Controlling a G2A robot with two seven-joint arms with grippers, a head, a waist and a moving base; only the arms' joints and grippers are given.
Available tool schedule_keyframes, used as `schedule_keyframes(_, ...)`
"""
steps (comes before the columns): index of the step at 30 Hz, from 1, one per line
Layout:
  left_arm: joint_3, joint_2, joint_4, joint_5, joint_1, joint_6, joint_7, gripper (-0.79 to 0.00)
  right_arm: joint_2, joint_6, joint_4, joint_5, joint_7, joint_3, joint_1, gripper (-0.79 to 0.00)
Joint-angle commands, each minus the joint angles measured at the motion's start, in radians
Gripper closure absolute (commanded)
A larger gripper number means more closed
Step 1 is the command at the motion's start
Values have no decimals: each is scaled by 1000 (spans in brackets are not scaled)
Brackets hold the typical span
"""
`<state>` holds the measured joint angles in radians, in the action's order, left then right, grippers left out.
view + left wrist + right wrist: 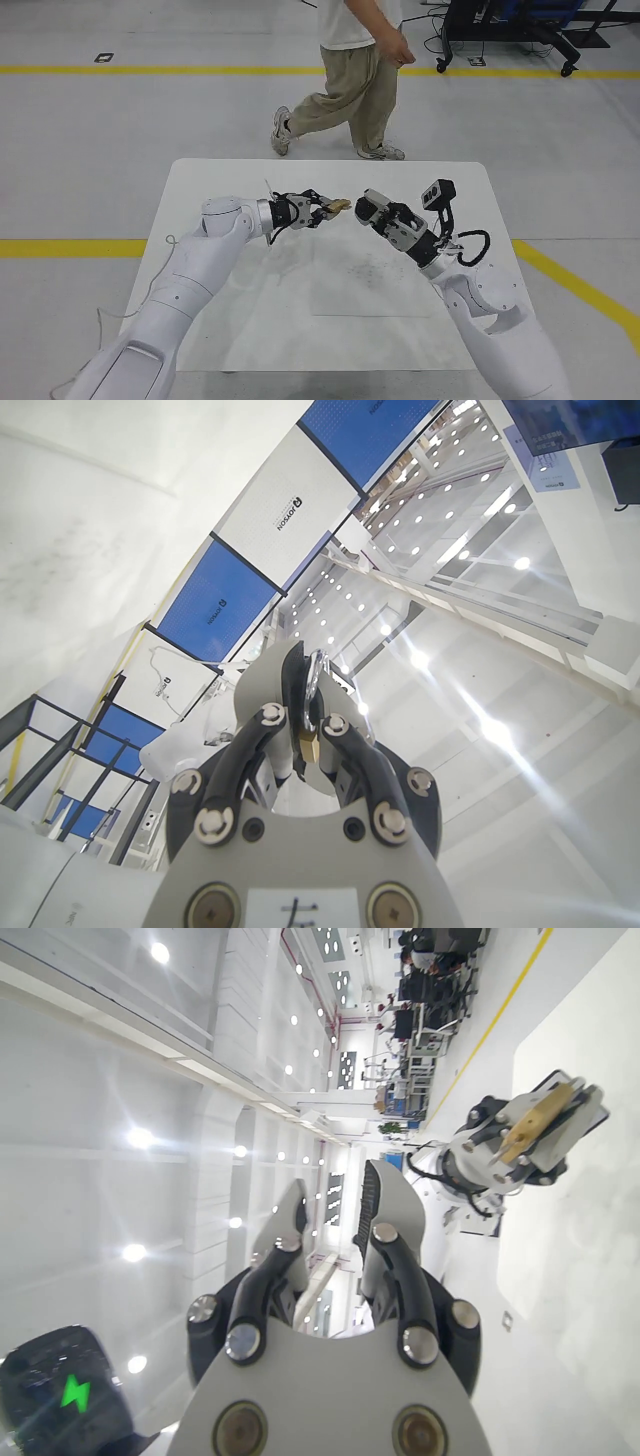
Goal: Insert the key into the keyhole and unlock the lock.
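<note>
My left gripper is held above the far middle of the white table, shut on a brass padlock. In the left wrist view the lock's silver shackle is pinched between the fingers, and the brass body sticks out past the fingertips. From the right wrist view the padlock sits in the left gripper, with a small silver piece sticking out of its end; I cannot tell if this is the key. My right gripper faces the lock a short way off, open, with nothing between its fingers.
The tabletop below both arms is bare, with faint grey scuffs near the middle. Yellow floor lines run past the table's sides. A black wheeled frame stands far back on the right.
</note>
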<state>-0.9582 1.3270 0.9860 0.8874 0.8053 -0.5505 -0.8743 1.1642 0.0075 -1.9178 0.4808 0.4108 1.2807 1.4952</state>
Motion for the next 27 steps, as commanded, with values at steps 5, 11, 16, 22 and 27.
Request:
schedule_keyframes(5,4,2,-9,2,-5,16,-26,0,7,57,2,-145,-92,-61,-20,0)
schedule_keyframes(11,1,3,-6,4,-3,32,-40,0,17,114,48,-193,-154,-102,-55,0)
schedule_keyframes(16,-4,2,0,0,1,49,-35,0,21,135,57,-213,-183,-110,-65,0)
schedule_keyframes(22,-11,-2,35,-74,11,165,28,0,20,84,13,43,-37,-41,-6,-117)
schedule_keyframes(27,-24,-7,78,-109,34,250,30,0,16,216,85,305,179,-3,-17,-305)
